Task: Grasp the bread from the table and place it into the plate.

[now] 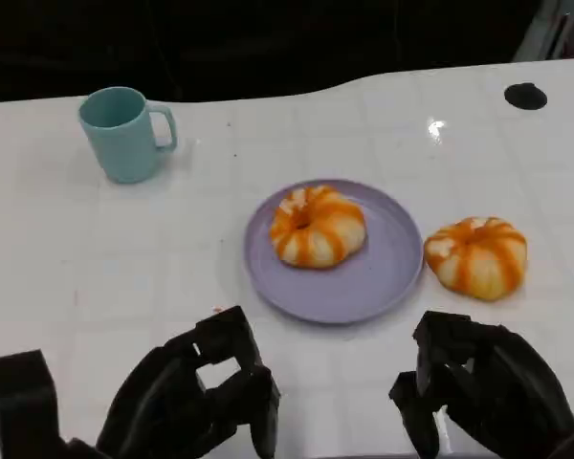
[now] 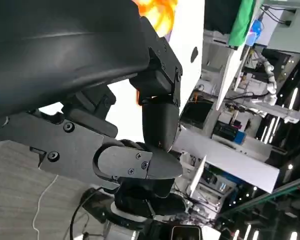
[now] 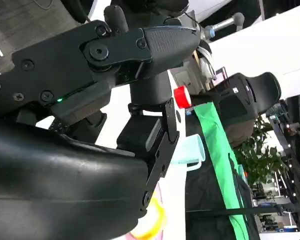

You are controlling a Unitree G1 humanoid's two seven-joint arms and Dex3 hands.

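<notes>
Though scanned, bread (image 1: 476, 255), plate (image 1: 383, 273), mug (image 1: 124, 133) unlabelled.

The scene is viewed from above and behind in the head view, angled down at the white tabletop (image 1: 77, 277), with the left hand (image 1: 196, 402) and right hand (image 1: 483, 392) seen close at the lower edge. Each wrist view is taken from just behind its own hand and is rolled on its side, so the tabletop is seen as a tilted white strip with the room beyond. The teal mug (image 1: 124, 132) is shared by the head view and the right wrist view (image 3: 192, 150).
</notes>
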